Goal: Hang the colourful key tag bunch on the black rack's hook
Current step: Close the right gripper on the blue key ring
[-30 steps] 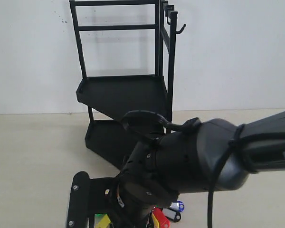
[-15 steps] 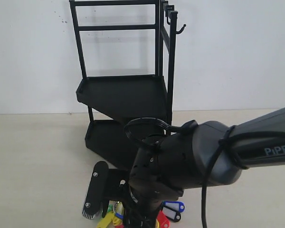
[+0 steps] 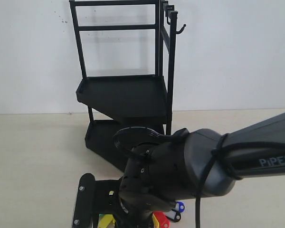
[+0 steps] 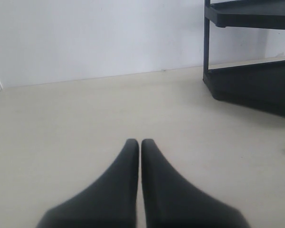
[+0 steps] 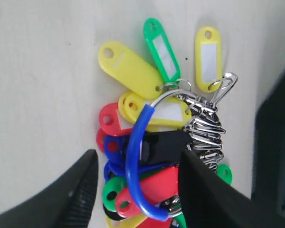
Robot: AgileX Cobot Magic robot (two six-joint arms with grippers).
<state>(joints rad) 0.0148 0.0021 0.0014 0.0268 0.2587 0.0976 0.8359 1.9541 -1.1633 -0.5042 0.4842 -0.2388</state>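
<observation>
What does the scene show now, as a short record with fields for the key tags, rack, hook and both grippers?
key tag bunch: lying on the table
black rack: standing upright
hook: nothing hangs on it
right gripper: jaws open, astride the blue loop
left gripper: jaws shut, holding nothing

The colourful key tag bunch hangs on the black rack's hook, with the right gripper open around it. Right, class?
No. The colourful key tag bunch lies on the table, as the right wrist view shows; the right gripper is open around it.
</observation>
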